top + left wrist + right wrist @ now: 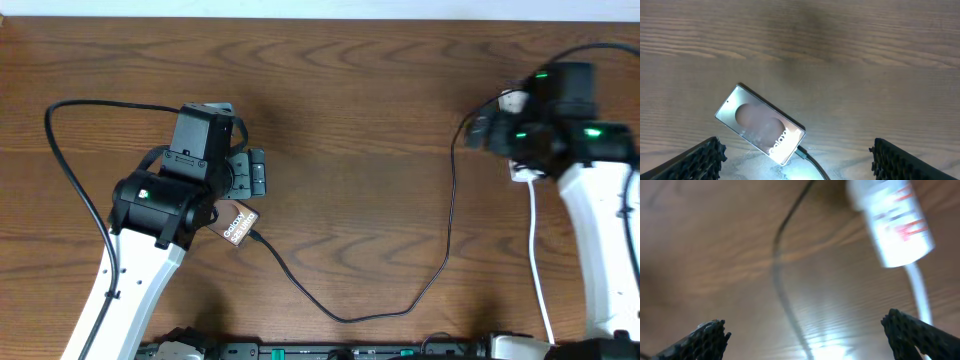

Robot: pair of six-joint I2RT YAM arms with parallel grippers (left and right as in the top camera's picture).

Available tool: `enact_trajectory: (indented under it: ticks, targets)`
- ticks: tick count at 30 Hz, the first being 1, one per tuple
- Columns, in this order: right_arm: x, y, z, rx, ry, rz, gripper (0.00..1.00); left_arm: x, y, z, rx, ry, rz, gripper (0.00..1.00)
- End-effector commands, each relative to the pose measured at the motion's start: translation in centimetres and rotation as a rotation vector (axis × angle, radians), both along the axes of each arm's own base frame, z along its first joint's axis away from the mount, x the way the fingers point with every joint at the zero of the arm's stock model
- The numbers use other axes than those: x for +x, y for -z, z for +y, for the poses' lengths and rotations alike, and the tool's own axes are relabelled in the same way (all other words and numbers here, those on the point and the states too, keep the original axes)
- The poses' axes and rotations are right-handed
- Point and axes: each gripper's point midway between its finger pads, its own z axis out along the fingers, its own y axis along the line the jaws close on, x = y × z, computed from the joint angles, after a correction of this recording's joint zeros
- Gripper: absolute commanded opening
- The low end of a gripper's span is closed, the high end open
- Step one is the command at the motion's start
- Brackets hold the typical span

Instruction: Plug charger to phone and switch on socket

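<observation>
Phone [760, 125] is seen lying flat and askew on the wooden table [350, 100], lettered face up, just ahead of the left gripper [805, 167]. That gripper's jaws are spread wide and nothing is held between them. The charger [345, 318] is joined to the phone's lower short edge by its plug tip, and its thin black cable is laid in a loop across the table toward the right arm. The socket [892, 225], blurred, is found on the table ahead of the right gripper [810, 340], with red marks and a white cord [920, 287]. That gripper's jaws are likewise held fully apart and empty.
</observation>
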Motion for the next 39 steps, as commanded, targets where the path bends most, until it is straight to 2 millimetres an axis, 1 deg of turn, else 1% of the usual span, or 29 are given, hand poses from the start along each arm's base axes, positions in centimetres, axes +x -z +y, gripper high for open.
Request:
enact_trajectory:
  ticks: [1, 2, 5, 8, 10, 12, 16, 19, 22, 27, 31, 34, 39]
  targets:
    - [-0.2, -2.0, -4.0, -0.008, 0.028, -0.06, 0.99, 0.2, -0.4, 0.3, 0.026, 0.002, -0.012, 0.92]
    - [-0.6, -1.9, -5.4, -0.015, 0.058, -0.057, 0.99, 0.2, -0.3, 0.3, 0.026, 0.003, -0.012, 0.92]
    - [-1.9, -1.4, -7.9, -0.011, 0.13, -0.02, 0.99, 0.2, -0.3, 0.3, 0.026, 0.002, -0.012, 0.92]
    - [-2.6, -1.1, -8.8, -0.012, 0.16, -0.001, 0.99, 0.2, -0.3, 0.3, 0.026, 0.002, -0.012, 0.92]
    - [-2.8, -1.0, -8.7, -0.008, 0.16, 0.012, 0.99, 0.2, -0.3, 0.3, 0.026, 0.002, -0.012, 0.92]
    - [-2.6, -1.1, -8.6, -0.007, 0.142, -0.001, 0.99, 0.2, -0.3, 0.3, 0.026, 0.002, -0.012, 0.92]
    - [-1.3, -1.5, -7.8, 0.003, 0.044, -0.053, 0.99, 0.2, -0.4, 0.3, 0.026, 0.002, -0.012, 0.93]
    - [-0.7, -1.2, -7.5, 0.031, -0.004, -0.03, 0.99, 0.2, -0.3, 0.3, 0.026, 0.002, -0.012, 0.93]
    - [0.0, -0.7, -7.9, 0.047, -0.029, 0.037, 0.99, 0.2, -0.4, 0.3, 0.026, 0.003, -0.012, 0.93]
    - [2.5, 0.4, -9.6, 0.093, -0.057, 0.181, 0.99, 0.2, -0.4, 0.3, 0.026, 0.002, -0.012, 0.92]
    - [5.1, 2.1, -11.1, 0.101, -0.08, 0.216, 0.99, 0.2, -0.3, 0.3, 0.026, 0.002, -0.012, 0.93]
    - [7.1, 4.1, -11.5, 0.108, -0.139, 0.199, 0.99, 0.2, -0.4, 0.3, 0.026, 0.002, -0.012, 0.93]
    - [9.3, 7.5, -12.5, 0.107, -0.143, 0.193, 0.99, 0.2, -0.3, 0.3, 0.026, 0.002, -0.012, 0.93]
